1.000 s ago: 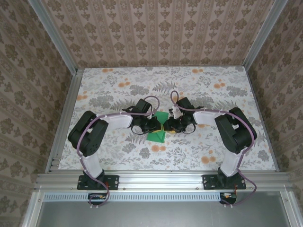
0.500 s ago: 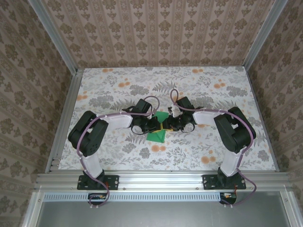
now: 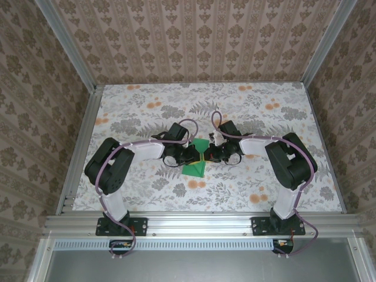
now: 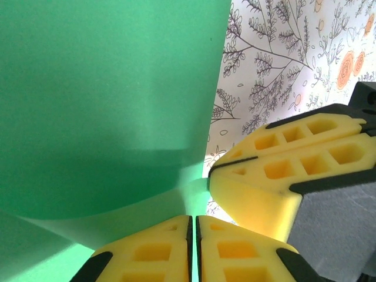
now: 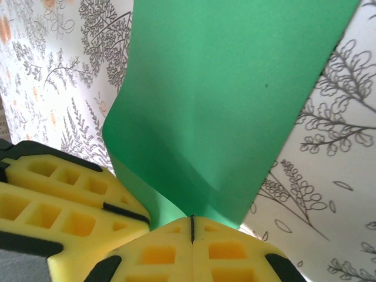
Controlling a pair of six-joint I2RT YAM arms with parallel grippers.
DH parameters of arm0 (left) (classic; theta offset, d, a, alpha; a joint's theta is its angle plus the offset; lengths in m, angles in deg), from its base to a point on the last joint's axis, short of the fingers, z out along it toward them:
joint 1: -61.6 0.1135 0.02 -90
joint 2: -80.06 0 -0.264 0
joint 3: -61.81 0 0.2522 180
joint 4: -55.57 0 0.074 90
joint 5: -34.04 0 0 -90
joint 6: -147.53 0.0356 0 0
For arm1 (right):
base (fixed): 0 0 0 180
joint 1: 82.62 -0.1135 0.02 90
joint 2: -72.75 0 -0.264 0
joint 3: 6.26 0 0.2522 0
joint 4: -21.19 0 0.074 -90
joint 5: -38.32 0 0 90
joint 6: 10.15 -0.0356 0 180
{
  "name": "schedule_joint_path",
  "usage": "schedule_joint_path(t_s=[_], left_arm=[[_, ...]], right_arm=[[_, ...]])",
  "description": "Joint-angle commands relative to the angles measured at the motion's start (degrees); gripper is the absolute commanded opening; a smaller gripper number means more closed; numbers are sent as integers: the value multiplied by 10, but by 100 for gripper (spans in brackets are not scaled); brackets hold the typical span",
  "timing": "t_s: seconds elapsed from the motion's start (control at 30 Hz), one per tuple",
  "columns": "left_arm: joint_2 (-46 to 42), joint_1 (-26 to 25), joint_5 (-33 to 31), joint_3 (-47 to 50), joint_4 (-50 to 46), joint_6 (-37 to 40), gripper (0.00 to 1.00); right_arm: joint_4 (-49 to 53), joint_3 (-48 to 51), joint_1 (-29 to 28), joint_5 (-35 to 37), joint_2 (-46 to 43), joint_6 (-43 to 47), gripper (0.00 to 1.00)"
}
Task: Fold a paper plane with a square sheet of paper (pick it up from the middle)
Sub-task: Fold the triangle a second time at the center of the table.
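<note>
The green sheet of paper (image 3: 194,169) lies at the table's middle, its near part a flat triangle and its far part lifted between the two grippers. My left gripper (image 3: 196,155) is shut on the raised paper (image 4: 106,106), and a thin green strip shows between its yellow fingertips (image 4: 194,220). My right gripper (image 3: 207,154) faces it from the right, its fingers (image 4: 276,176) almost touching the left ones. In the right wrist view the right gripper (image 5: 192,218) is shut on the bottom of the curled green sheet (image 5: 235,88), with the left gripper's fingers (image 5: 64,205) beside it.
The flowered tablecloth (image 3: 264,176) spreads around the paper on all sides. Aluminium rails (image 3: 194,222) run along the near edge, and patterned walls (image 3: 194,41) close in the back and both sides.
The right gripper has slid slightly left and closed its jaws on the raised paper. The left gripper has kept its hold and its place.
</note>
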Motion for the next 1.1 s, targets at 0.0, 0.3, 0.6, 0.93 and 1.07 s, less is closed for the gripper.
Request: schedule_joint_path(t_s=[0.0,0.3,0.6,0.93,1.07], left_arm=[[-16,3,9,4,3,0,14],[3,2,24,-4,6,1,16],[19,-3,29,-13,2,3,17],[31,-5,31,-20,-4,5,17],[33,-6,32,-21,-6,5,17]], right_arm=[[14,-8,1,28,14,18,5],[25,-24,1,47,22,27,4],[33,-30,1,52,23,31,4],[43,-29,1,55,20,33,4],[44,-29,1,57,20,34,4]])
